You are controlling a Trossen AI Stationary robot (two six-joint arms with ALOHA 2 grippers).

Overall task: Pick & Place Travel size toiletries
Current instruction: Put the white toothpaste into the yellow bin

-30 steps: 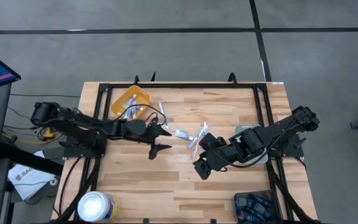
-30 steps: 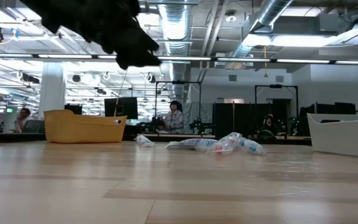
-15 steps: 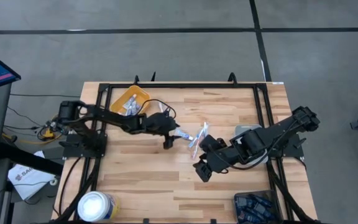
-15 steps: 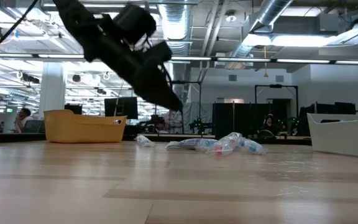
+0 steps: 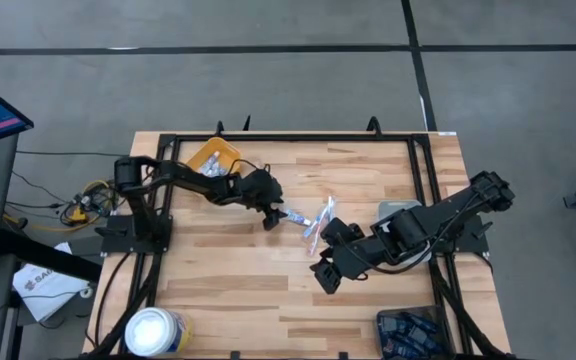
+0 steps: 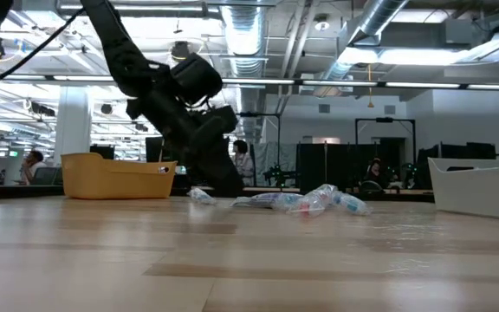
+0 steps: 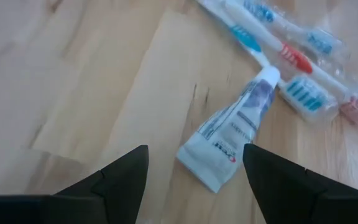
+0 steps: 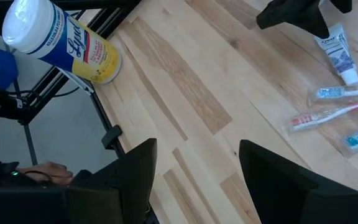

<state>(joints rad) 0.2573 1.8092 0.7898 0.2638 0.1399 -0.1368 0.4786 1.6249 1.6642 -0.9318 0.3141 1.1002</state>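
Observation:
The toiletries lie mid-table: a small white toothpaste tube (image 7: 235, 127) (image 5: 294, 214) flat on the wood, and beside it several wrapped toothbrushes (image 7: 294, 59) (image 5: 318, 222). More items sit in the yellow bin (image 5: 213, 160). My left gripper (image 7: 196, 152) (image 5: 273, 215) is open and low over the table. Its fingers stand on either side of the tube's crimped end without touching it. My right gripper (image 8: 197, 146) (image 5: 323, 268) is open and hovers nearer the table's near edge, right of the pile.
A big white wipes tub (image 5: 154, 330) stands at the near-left corner. A dark bin of blue packets sits at the near-right corner. A white bin (image 6: 479, 186) sits on the right side. Bare wood (image 5: 238, 285) lies between the pile and the near edge. People sit in the room behind.
My left gripper has swung from beside the yellow bin toward the table's right and come down from high above the table to just above the wood at the toothpaste tube. The toiletries have not moved.

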